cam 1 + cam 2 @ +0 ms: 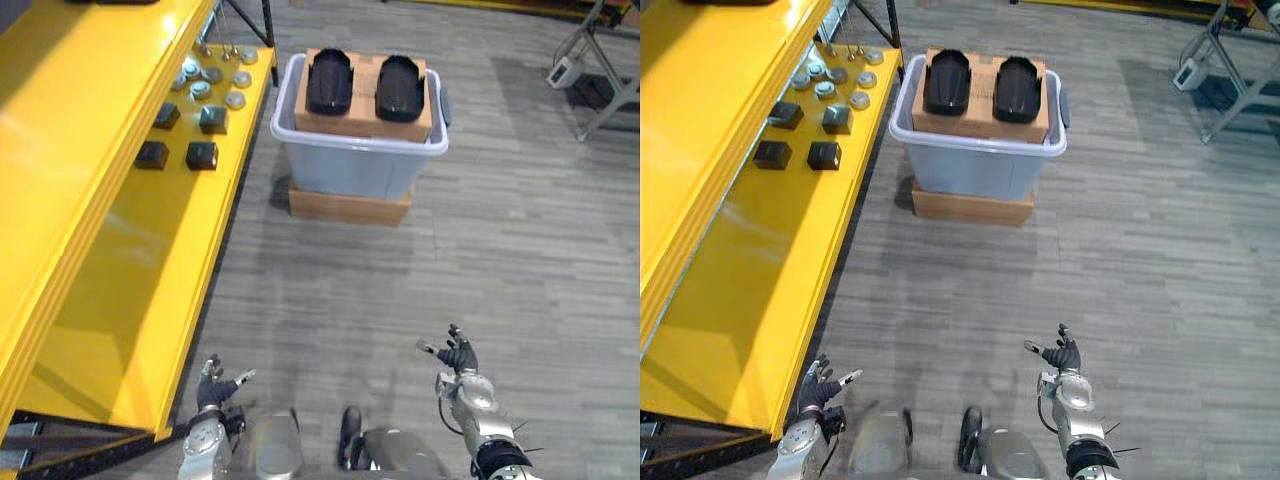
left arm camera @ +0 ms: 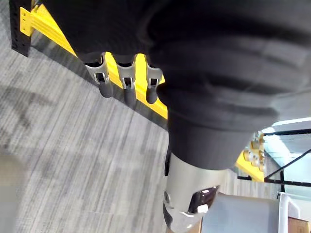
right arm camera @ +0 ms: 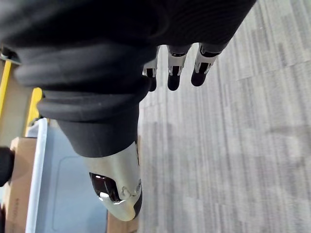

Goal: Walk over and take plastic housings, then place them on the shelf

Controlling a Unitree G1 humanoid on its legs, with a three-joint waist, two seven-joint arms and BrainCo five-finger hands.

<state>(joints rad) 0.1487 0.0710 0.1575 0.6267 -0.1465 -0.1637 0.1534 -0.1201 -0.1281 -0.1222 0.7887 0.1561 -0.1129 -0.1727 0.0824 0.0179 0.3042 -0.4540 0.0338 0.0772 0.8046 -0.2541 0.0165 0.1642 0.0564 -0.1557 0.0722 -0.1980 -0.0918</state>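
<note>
Plastic housings point(image 1: 330, 82) lie atop a grey bin point(image 1: 350, 165) far ahead of both empty, loosely spread hands: left hand point(image 1: 212, 388) beside the yellow shelf point(image 1: 130, 300) edge, right hand point(image 1: 458, 355) over bare floor point(image 1: 500, 250).

We see two silver-grey arms point(image 1: 478, 412); the left hand point(image 1: 215, 386) and right hand point(image 1: 458, 356) each wear a dark ribbed cover point(image 2: 218, 73) over back and wrist. Fingers point(image 3: 173, 65) are silver with dark tips. The thumb point(image 3: 119, 187) is a rounded silver shell with a glossy black tip.
</note>
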